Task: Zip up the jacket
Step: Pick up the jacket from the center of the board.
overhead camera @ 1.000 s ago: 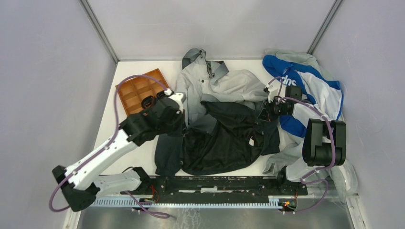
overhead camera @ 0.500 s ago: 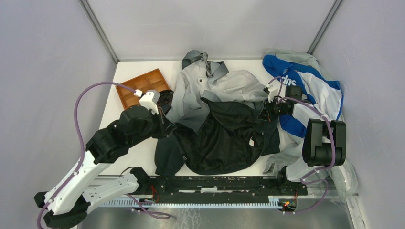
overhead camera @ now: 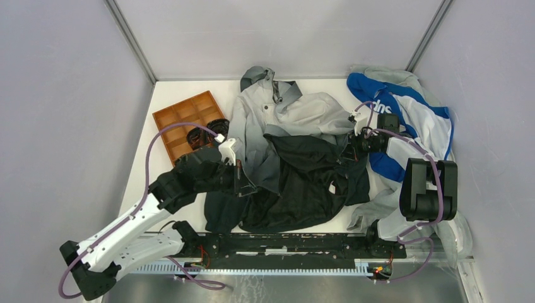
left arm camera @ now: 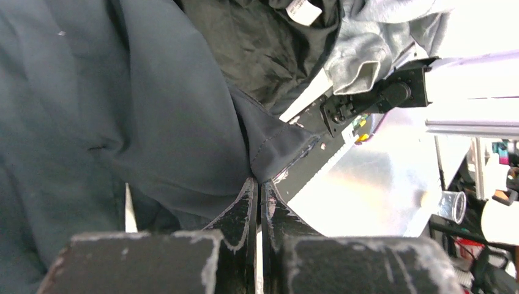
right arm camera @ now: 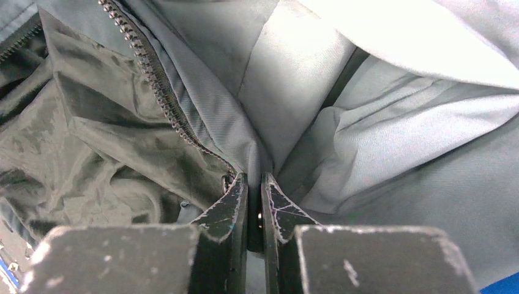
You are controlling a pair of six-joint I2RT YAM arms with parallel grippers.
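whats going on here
Two robot arms are working on a grey-to-black jacket lying open on the table. The left gripper is closed on a dark corner of its fabric. The right gripper pinches the light grey front edge beside the zipper teeth. The zipper is not yet joined.

You're in: white table (overhead camera: pixel 189 88) | pale grey walls (overhead camera: pixel 57 126) on three sides | metal corner posts (overhead camera: pixel 130 41) | even light

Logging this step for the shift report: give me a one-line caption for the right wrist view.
Right gripper shut on the edge of the grey-to-black hooded jacket, right beside its dark zipper teeth.
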